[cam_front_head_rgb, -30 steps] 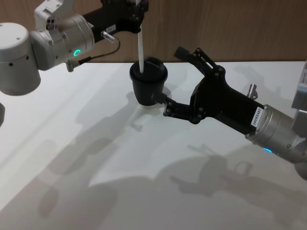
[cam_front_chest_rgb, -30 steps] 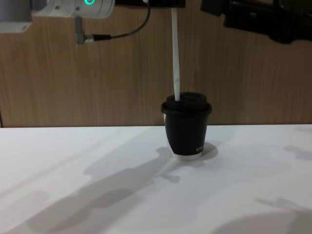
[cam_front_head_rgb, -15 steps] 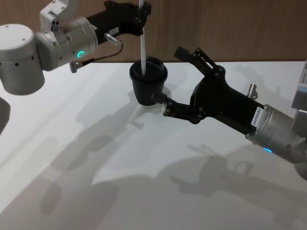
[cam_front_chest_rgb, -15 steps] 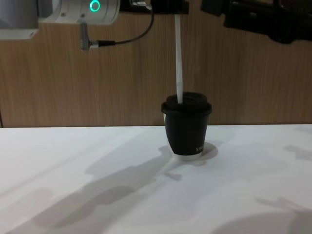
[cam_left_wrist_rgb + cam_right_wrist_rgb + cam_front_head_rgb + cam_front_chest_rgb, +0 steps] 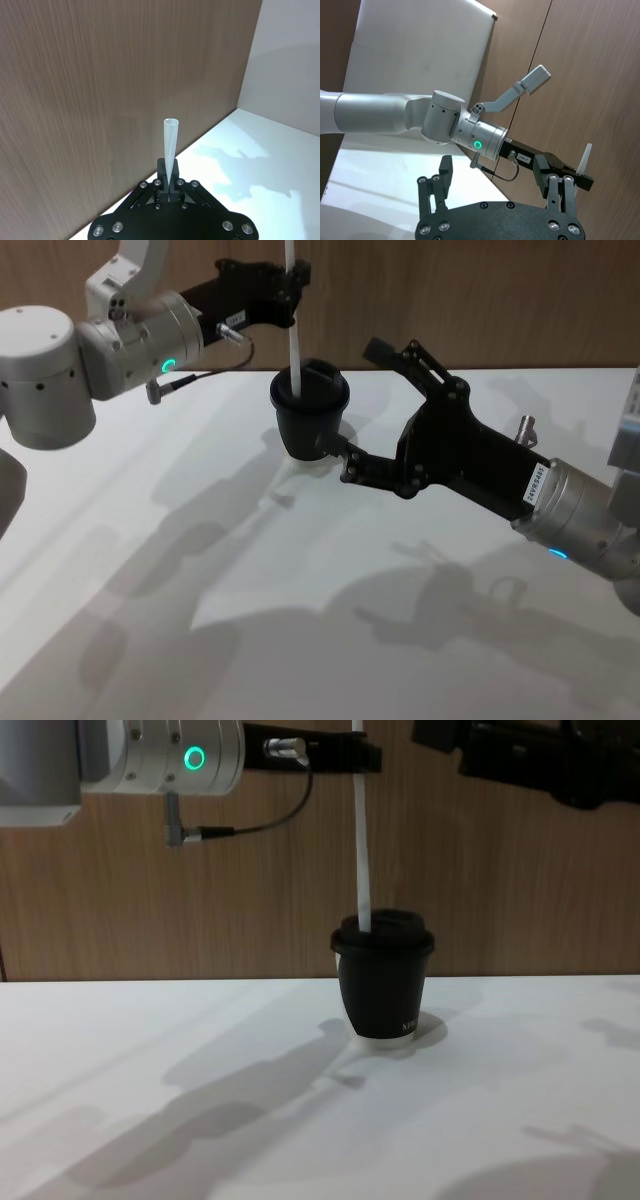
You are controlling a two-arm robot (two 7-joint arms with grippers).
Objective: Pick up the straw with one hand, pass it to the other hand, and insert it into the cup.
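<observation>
Head view looks down on a small black paper cup with a black domed lid [image 5: 310,412] standing on the white worktop [image 5: 200,570], and every place below is given from that cup. A thin straight white straw [image 5: 293,335] rises from the lid's left part, its lower end at the lid; whether the tip has gone through an opening cannot be made out. Above the cup and slightly to its left, the left gripper [image 5: 291,280], long and black on a silver cylindrical wrist with a green ring light and a thin brown cable [image 5: 215,358], has its jaws closed on the upper part of the straw. The straw's top is cut off by the picture's edge.

To the cup's right the right gripper [image 5: 352,395], black and blocky, has its jaws spread wide: one fingertip lies just beside the cup's lower wall, the other reaches past the cup's far side, neither gripping.

Left wrist view adds the straw's open, tube-like top end [image 5: 170,145], standing out beyond the pinching fingertips [image 5: 162,181] before a wood-grain wall [image 5: 100,75]. Right wrist view looks between the spread fingers [image 5: 442,175] at the left arm and the straw's tip.

Chest view shows from the side the cup's white bottom rim and tiny white print low on its wall, too small to read. A white label on the left gripper carries writing that is likewise illegible.
</observation>
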